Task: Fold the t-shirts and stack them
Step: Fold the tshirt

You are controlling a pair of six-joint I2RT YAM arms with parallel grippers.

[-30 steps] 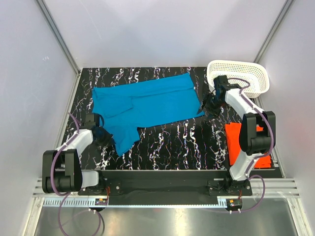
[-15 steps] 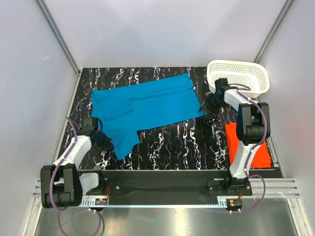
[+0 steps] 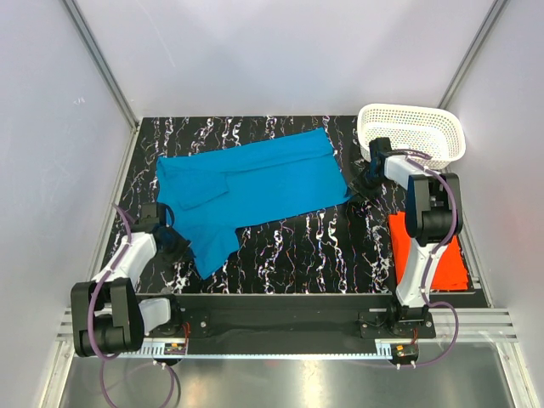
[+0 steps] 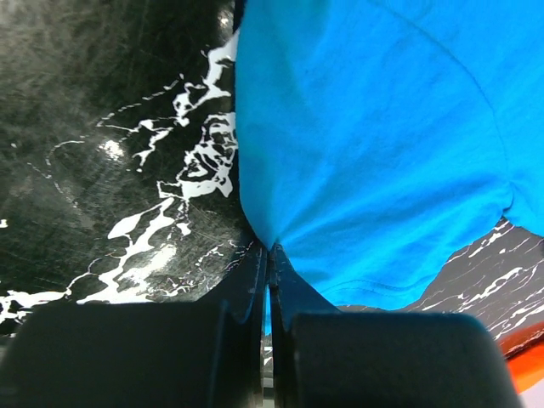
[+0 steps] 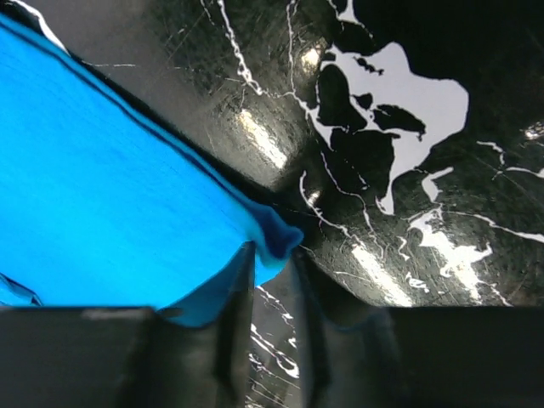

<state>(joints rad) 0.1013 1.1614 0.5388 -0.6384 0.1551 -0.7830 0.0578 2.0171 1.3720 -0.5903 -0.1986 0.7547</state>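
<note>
The blue t-shirt (image 3: 255, 183) is lying spread on the bench (image 3: 297, 246). Its long axis is running from the left edge towards the far right corner, and one flap is trailing down towards the near left.

The left pincer (image 3: 174, 242) is sitting at that near-left flap. In the left wrist view its fingers are pressed together and pinching the blue cloth's edge, with the rest of the shirt fanning away beyond them.

The right pincer (image 3: 364, 180) is sitting at the opposite end, just in front of the white basket (image 3: 450, 149). In the right wrist view its fingers are standing a little apart, straddling the shirt's right-hand corner. Bench is showing through the gap, so the corner does not look clamped yet.

The shirt is thus stretching between the two pincers, each arm working the end nearer to it. The cloth is lying rightwards and away from the left pincer, and leftwards from the right one.

The orange-red t-shirt (image 3: 401, 246) is resting folded by the near right corner, partly hidden behind the right arm.

Any lift or fold probably depends on the right pincer biting that corner first, since only one end looks secured.
</note>
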